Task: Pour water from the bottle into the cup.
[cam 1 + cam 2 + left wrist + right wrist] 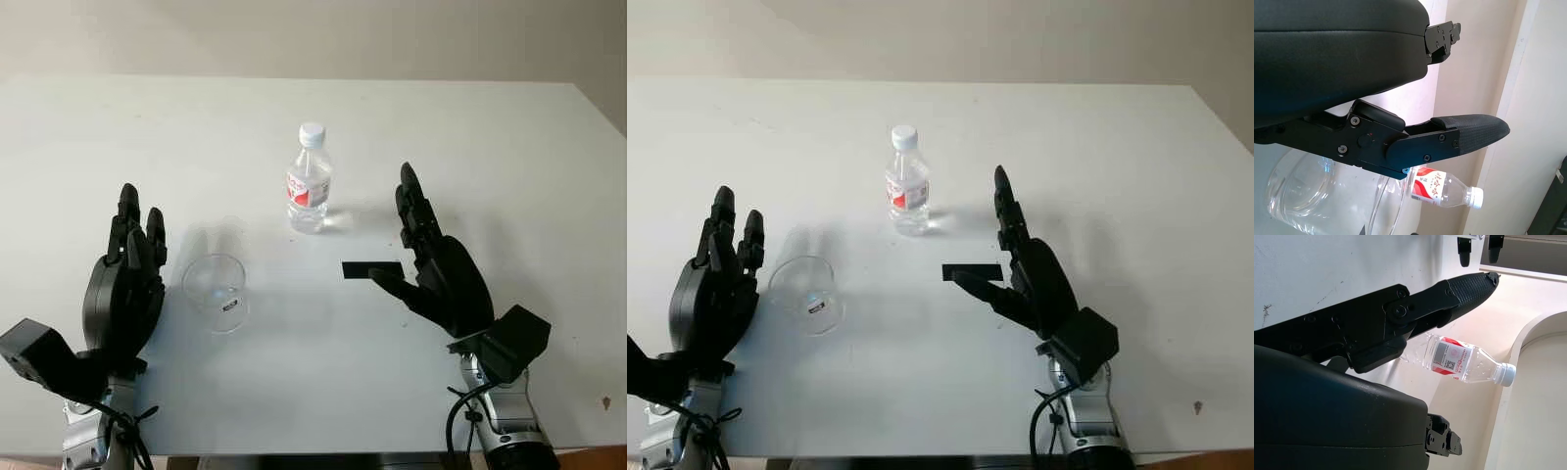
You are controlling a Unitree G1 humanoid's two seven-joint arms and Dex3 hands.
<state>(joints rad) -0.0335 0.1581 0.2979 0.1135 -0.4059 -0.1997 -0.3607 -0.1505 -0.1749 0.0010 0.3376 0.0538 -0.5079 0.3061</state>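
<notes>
Your left hand (127, 279) is open and holds nothing. It sits low at the near left of the white table (509, 166), palm turned in, fingers pointing away from you. Just beside it, on its inner side, is the clear cup (216, 289). The cup stands upright, and you see into its mouth. The hand and cup are close but not touching, as far as you can see.

Your right hand (436, 259) is open too, w/ nothing in it. It's at the near right, fingers pointing up the table, thumb sticking out toward the middle. Near the thumb tip a small black strip (372, 269) lies flat on the table.

The bottle (310, 181) stands upright farther back, about the middle, between the two hands and well apart from both. White cap is on. Red-and-white label around it. Clear water inside; it throws a bright spot on the table next to it.

The table is plain white w/ a few tiny dark specks near the right front edge. Behind it a bare, pale wall (294, 34).
</notes>
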